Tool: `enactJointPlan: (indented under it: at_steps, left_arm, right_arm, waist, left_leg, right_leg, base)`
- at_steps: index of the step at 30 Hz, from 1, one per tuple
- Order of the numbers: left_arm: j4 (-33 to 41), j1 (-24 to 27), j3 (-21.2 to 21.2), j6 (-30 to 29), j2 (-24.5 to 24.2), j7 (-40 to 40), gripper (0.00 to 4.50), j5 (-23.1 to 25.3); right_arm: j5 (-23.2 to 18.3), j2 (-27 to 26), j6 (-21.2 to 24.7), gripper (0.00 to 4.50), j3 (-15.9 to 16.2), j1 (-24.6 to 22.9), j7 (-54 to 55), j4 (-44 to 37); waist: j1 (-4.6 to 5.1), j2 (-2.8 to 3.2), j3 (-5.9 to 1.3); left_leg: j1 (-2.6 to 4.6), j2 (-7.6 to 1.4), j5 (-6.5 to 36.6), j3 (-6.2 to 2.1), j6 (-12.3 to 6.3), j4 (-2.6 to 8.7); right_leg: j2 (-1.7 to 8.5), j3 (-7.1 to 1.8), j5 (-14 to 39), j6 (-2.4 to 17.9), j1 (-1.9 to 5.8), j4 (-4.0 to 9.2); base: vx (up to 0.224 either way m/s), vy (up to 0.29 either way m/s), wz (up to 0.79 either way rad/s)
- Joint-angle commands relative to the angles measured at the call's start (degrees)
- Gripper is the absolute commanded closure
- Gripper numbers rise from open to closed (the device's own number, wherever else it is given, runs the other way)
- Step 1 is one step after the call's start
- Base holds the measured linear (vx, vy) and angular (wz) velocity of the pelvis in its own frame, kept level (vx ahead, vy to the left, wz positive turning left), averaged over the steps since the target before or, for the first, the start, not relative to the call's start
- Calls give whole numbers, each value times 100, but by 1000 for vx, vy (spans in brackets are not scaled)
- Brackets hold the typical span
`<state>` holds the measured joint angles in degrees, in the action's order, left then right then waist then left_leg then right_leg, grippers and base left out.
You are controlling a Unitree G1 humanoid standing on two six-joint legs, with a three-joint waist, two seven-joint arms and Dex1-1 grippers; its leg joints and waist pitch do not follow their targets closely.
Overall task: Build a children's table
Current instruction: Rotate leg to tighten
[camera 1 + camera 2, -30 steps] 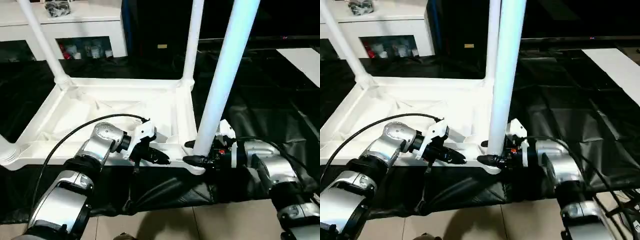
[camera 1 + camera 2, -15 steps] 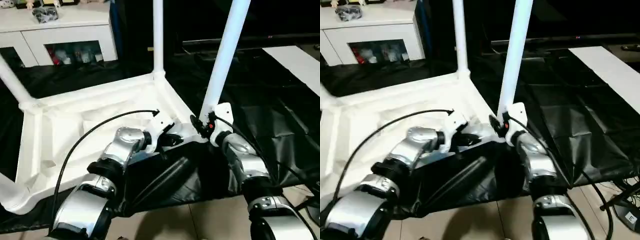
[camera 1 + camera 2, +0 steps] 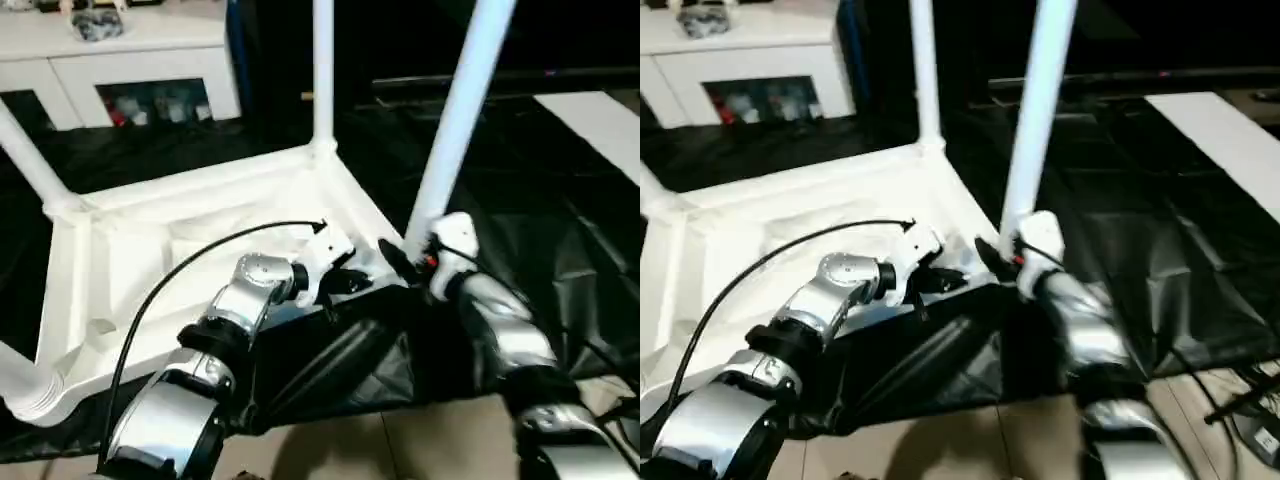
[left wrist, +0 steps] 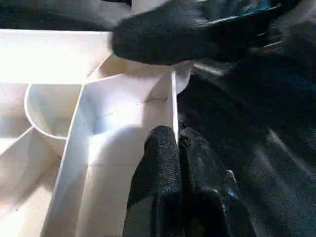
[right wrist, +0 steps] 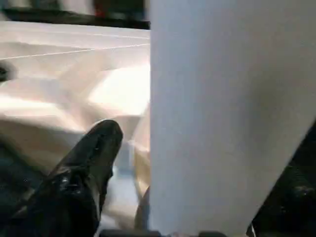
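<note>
At the near corner of the upturned children's table point(image 3: 200, 260), the left pincer point(image 3: 360, 280) has its two black fingers point(image 4: 168, 168) pressed together, their tips at the thin white wall of the table's rim beside the round corner socket point(image 4: 49, 113). The right pincer point(image 3: 400, 262) sits just beside it at the foot of the nearest leg point(image 3: 455, 120); one black finger point(image 5: 89, 158) lies beside the leg's wide white tube, and whether the fingers grip the leg or stand free cannot be told. The table lies upside down on a black sheet point(image 3: 560, 260) spread over the floor, its ribbed underside facing up, with white legs standing up from its corners: the nearest one by the pincers, a second point(image 3: 322, 70) at the far corner behind it, a third point(image 3: 25, 150) slanting up at the far left, and the base of a fourth point(image 3: 25, 385) at the near left edge. A black cable point(image 3: 170, 290) arcs over the silver left forearm point(image 3: 200, 360). Compared with a second ago, the table sits turned in the head views, its near corner now pointing toward the robot rather than its long side, and both pincers are drawn closer together at that corner. Behind stands a white glass-door cabinet point(image 3: 130, 70) with small items on its top and dim objects behind the glass. No writing can be read anywhere.
</note>
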<state>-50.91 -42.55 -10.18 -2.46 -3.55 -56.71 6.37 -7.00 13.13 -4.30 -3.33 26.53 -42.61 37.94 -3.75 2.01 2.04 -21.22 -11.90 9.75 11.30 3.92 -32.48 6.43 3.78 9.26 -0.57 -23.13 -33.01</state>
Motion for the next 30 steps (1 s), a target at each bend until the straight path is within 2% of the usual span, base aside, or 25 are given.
enactJointPlan:
  at_steps: [1,2,3,4,6,7,8,9,11,14,19,22,25,26,28,29,30]
  left_arm:
    - [102,-18,-108,257,84,-276,450,-188]
    - [100,-20,-114,271,68,-315,450,-194]
    - [98,-23,-123,292,44,-372,450,-203]
    - [137,2,-161,372,-33,-664,450,-276]
    - [226,58,-251,438,-196,-1196,450,-347]
    - [242,72,-273,461,-238,-1321,450,-348]
    - [251,81,-289,485,-286,-1436,450,-348]
    - [245,78,-298,511,-359,-1580,450,-345]
    - [233,71,-299,527,-405,-1670,450,-345]
    - [189,25,-331,600,-550,-1953,450,-405]
    - [202,22,-377,632,-652,-2317,450,-473]
    - [187,17,-394,646,-665,-2392,450,-462]
    - [154,-1,-403,670,-675,-2415,450,-455]
    - [137,-15,-407,678,-676,-2412,450,-455]
    - [126,-25,-419,683,-684,-2415,450,-461]
    - [114,-38,-425,684,-690,-2414,450,-466]
    - [104,-48,-428,685,-695,-2411,450,-468]
  right_arm:
    - [-218,88,238,45,402,-192,-911,-299]
    - [-241,129,256,36,402,-209,-986,-329]
    - [-275,189,283,27,401,-234,-1097,-372]
    - [-371,363,376,18,393,-289,-1411,-480]
    - [-503,650,518,3,389,-352,-1917,-612]
    - [-517,719,556,3,395,-364,-2019,-635]
    - [-549,810,633,3,423,-391,-2180,-696]
    - [-568,948,710,3,455,-426,-2364,-775]
    - [-590,1045,772,3,481,-454,-2490,-843]
    - [-596,1248,758,3,483,-406,-2687,-834]
    - [-335,1256,535,3,719,-257,-2733,-729]
    - [-371,1227,647,3,816,-198,-2900,-687]
    - [-334,1148,597,29,895,-72,-2953,-508]
    - [-313,1103,567,39,923,-2,-2964,-398]
    - [-294,1065,553,61,958,64,-2998,-280]
    - [-279,1043,552,71,1008,120,-3067,-191]
    - [-267,1031,549,84,1043,155,-3111,-145]
  waist:
    - [-7,-56,-339]
    - [-43,-68,-365]
    - [-50,-61,-356]
    - [-58,-63,-359]
    - [-91,-107,-349]
    - [-106,-116,-349]
    - [-126,-93,-340]
    - [-140,-142,-331]
    - [-161,-115,-319]
    - [-160,-140,-321]
    - [-149,-126,-328]
    - [-160,-114,-335]
    - [-153,-118,-342]
    - [-149,-149,-336]
    - [-144,-139,-337]
    - [-141,-179,-336]
    - [-149,-166,-331]
  left_leg:
    - [18,-102,1339,-30,-624,343]
    - [35,-112,1192,-16,-684,303]
    - [7,-112,1088,-19,-746,304]
    - [14,-110,1076,-12,-761,295]
    - [16,-110,1101,0,-842,287]
    - [16,-115,1112,-2,-835,286]
    - [30,-127,1176,2,-793,294]
    - [38,-130,1248,2,-746,306]
    - [46,-142,1309,-5,-680,322]
    - [43,-139,1314,-9,-595,324]
    - [34,-125,1182,-4,-579,306]
    - [44,-136,1148,-5,-619,300]
    - [39,-130,1115,-4,-637,290]
    - [36,-129,1150,0,-632,292]
    - [35,-124,1169,-2,-615,289]
    - [33,-124,1168,2,-619,287]
    - [34,-129,1154,-2,-625,290]
  right_leg:
    - [140,-137,1015,1355,289,356]
    - [132,-133,704,1457,294,310]
    - [139,-127,556,1533,305,288]
    - [135,-124,549,1544,304,289]
    - [139,-124,632,1595,304,298]
    - [151,-126,702,1586,305,295]
    - [161,-132,879,1561,282,313]
    - [160,-133,1064,1525,284,328]
    - [169,-141,1242,1475,277,339]
    - [172,-143,1308,1426,274,335]
    - [169,-141,1137,1471,273,313]
    - [165,-140,1000,1540,276,294]
    - [161,-133,888,1600,280,274]
    - [165,-135,943,1593,285,283]
    - [175,-136,1046,1587,282,282]
    - [171,-136,1069,1575,286,286]
    - [179,-137,1108,1569,287,284]
  base:
    - [0,0,0]
    - [0,0,0]
    - [0,0,0]
    - [0,0,0]
    - [0,0,0]
    - [0,0,0]
    - [0,0,0]
    - [0,0,0]
    - [0,0,0]
    - [0,0,0]
    - [0,0,0]
    - [0,0,0]
    - [0,0,0]
    - [0,0,0]
    - [0,0,0]
    - [0,0,0]
    - [0,0,0]
